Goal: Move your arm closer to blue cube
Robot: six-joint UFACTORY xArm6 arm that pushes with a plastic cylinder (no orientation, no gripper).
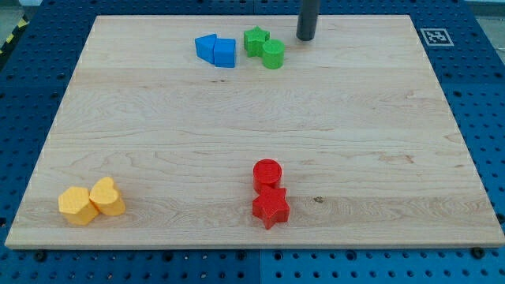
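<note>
Tip (pixel 306 38) sits right of green blocks (pixel 265 47), beyond blue cube (pixel 224 53).

Table (pixel 237 134) pale wood, smooth, grain visible. Blue cube (pixel 225 53) matt plastic look. Tip (pixel 305 37) dark, matt.

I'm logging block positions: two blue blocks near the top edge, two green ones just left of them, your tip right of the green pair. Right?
Not quite. The camera view shows the green blocks just right of the blue blocks, not left. My tip is indeed right of the green pair, touching neither.
</note>
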